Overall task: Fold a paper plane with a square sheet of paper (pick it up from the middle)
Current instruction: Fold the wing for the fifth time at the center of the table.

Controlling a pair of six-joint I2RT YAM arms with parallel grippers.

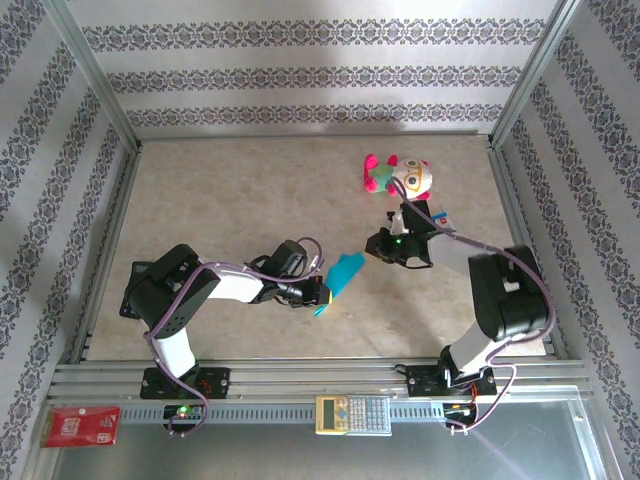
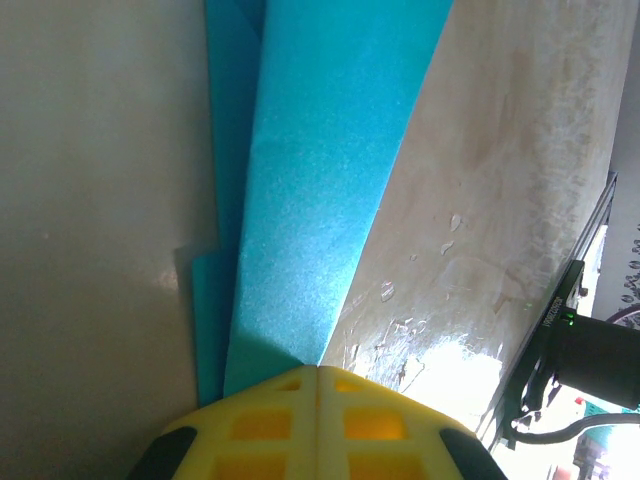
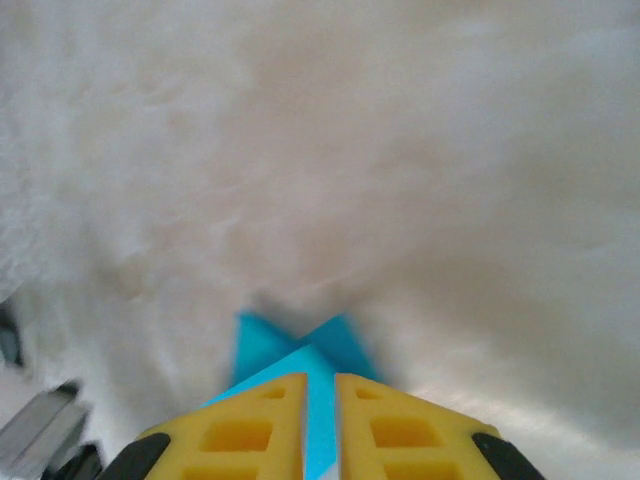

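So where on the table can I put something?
Free: the far-left table, left of the plush toy, and the near strip between the left arm and right arm. Crowded: the middle, where left gripper holds the paper plane.

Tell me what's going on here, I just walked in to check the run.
The left arm holds a folded teal paper plane over the middle of the table. The left gripper is pinched on its nearer end, the right gripper is opening near its farther end. A plush toy lies farther back, untouched.
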